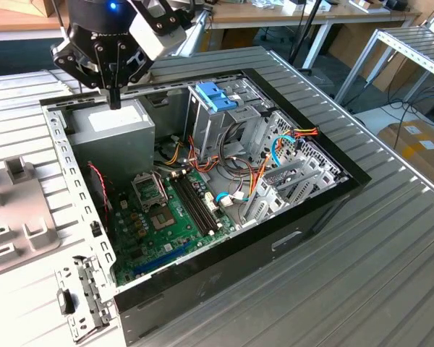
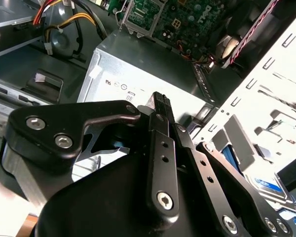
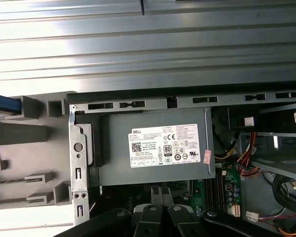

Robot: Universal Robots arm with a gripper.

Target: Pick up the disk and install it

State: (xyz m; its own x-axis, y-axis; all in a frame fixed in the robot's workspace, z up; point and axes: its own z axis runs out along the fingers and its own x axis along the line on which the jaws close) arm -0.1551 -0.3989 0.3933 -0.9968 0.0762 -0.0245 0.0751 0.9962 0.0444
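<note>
Nearest in the exterior view, a small perforated metal bracket (image 1: 79, 303) lies on the ribbed metal table (image 1: 333, 289), well in front of the big grey metal power-supply box (image 1: 112, 134). The open black computer case (image 1: 239, 249) encloses that box. A green motherboard (image 1: 166, 217) lies on the case floor just in front of the box. To the exterior view's left of the box, outside the case wall, sits a pale grey moulded fixture (image 1: 14, 213). In the first wrist view the disk (image 3: 1, 102) shows as a bright blue edge resting at this fixture (image 3: 29, 106), on the far side of the perforated case wall from the power-supply box (image 3: 158, 148). The black gripper (image 1: 114, 100) hangs just above the box's top, near its far edge. Its fingertips are clenched together with nothing between them, and in the second wrist view they (image 2: 160, 101) point at the box (image 2: 138, 64). A light-blue ridged plastic latch block (image 1: 215, 96) sits to the exterior view's right of the box, atop the drive cage. Wooden workbenches (image 1: 275, 18) stand well beyond it.
</note>
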